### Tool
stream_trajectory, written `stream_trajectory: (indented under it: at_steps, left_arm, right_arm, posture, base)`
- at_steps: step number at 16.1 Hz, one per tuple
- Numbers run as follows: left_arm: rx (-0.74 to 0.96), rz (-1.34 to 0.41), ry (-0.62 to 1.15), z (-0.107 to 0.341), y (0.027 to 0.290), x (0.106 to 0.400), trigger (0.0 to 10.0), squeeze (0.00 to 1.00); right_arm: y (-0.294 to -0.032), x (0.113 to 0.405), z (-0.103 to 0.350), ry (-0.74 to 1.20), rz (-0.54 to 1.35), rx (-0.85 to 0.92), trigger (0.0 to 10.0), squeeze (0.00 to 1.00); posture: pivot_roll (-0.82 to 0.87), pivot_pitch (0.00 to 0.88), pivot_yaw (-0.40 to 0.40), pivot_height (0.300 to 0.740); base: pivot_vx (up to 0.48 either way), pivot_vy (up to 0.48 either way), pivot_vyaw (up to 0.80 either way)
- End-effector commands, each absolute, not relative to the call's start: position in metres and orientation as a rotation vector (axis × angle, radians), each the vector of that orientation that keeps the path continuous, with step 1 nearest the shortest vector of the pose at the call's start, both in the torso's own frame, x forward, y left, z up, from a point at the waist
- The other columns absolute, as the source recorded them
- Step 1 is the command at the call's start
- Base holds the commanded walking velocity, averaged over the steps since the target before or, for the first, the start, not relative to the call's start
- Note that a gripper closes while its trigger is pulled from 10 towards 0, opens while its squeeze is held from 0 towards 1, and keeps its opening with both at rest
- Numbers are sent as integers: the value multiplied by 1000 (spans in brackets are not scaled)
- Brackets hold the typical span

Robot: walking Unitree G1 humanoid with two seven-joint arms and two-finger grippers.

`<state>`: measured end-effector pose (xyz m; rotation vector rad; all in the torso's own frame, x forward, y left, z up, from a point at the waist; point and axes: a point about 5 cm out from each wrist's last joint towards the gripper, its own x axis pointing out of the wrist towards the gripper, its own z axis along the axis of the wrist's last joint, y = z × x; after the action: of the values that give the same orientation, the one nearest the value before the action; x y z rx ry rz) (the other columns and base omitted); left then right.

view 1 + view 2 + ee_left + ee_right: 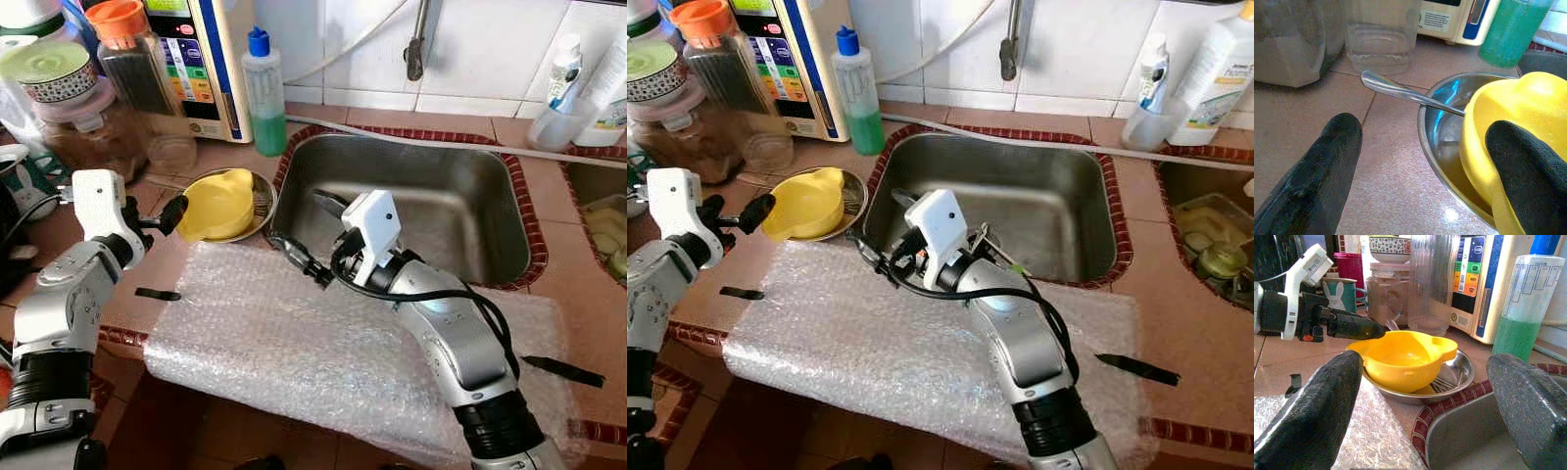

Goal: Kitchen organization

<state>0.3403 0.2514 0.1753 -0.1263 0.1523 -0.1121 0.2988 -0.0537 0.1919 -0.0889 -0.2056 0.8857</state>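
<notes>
Tiled counter (211, 162) runs round a steel sink (421, 201), and I take the sink as my landmark. Just left of its rim sits a steel dish (257, 217) with a yellow cup (217, 204) lying in it, and a spoon (1400, 92) propped on the dish's far edge. Bubble wrap (265, 333) is spread on the counter in front of the sink.

My left gripper (168, 217) is at the cup on the side away from the sink, fingers spread wide: one finger (1528, 166) lies against the cup's rim, the other stands clear over the bare tile. It holds nothing yet. My right gripper (306, 235) hangs over the sink's near-left corner, also spread wide and empty, facing the dish.

I judge that I am at the reach-and-grasp step, with the lift not yet begun. Next I would need to bring the free finger in so the rim sits between both, then close firmly; the smooth wall could slip.

Seen from my right wrist, the cup rests tipped, mouth up and canted. Its long axis runs across the dish, at a clear slant to the sink's front edge, with a small lip pointing toward the sink. Whether it touches the spoon I cannot tell.
</notes>
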Motion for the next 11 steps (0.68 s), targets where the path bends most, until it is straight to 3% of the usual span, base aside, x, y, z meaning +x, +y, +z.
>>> stream_trajectory:
  at_steps: [1, 6, 7, 8, 11]
  left_arm:
    - [-107, -129, 152, 180, 252, 339, 10000, 0]
    - [-89, -194, 231, 168, 243, 337, 10000, 0]
    - [-93, -201, 232, 168, 243, 337, 3451, 0]
    - [-93, -203, 233, 167, 243, 337, 0, 0]
    - [-89, -206, 238, 168, 244, 337, 0, 0]
  right_arm:
    - [-50, 297, 192, -214, 903, -88, 10000, 0]
    - [-49, 297, 192, -217, 905, -89, 10000, 0]
    - [-50, 297, 192, -217, 905, -91, 10000, 0]
    - [-49, 297, 191, -217, 905, -93, 10000, 0]
    - [-48, 297, 191, -218, 907, -97, 10000, 0]
  posture:
    - [-159, 133, 107, 740]
    - [-164, 134, 112, 740]
    - [-165, 134, 111, 740]
    - [-165, 134, 111, 740]
    - [-164, 132, 114, 740]
  base:
    - [0, 0, 0]
    - [0, 0, 0]
    - [0, 0, 0]
    - [0, 0, 0]
    - [0, 0, 0]
